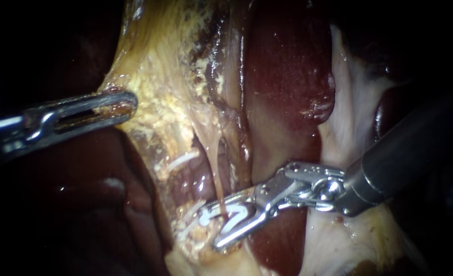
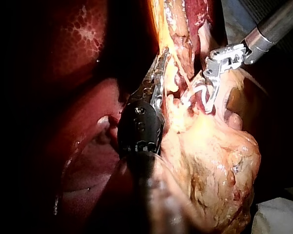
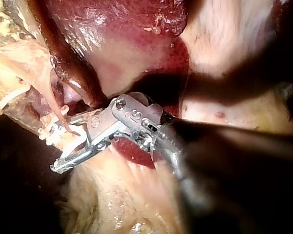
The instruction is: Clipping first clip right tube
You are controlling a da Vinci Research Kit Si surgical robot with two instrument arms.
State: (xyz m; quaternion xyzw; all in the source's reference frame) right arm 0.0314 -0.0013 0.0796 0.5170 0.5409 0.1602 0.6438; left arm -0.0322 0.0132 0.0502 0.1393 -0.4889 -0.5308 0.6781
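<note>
Right instrument jaws stand spread in a narrow V, with a white clip seated between them and touched by both. The shaft enters from the right, and the jaws point left and slightly down. A thin pinkish tube passes through the gap of the jaws and the clip. In the endoscope view its long axis runs almost straight up and down, leaning a little rightward at its lower end, so it crosses the jaws nearly at right angles. It sits closer to the jaw tips than to the hinge. Pale yellow fatty tissue spreads above and left of the tube, and dark red liver lies to its right. Left instrument, entering from the left, has its jaws pressed onto the edge of that fatty tissue, well apart from the clip.
</note>
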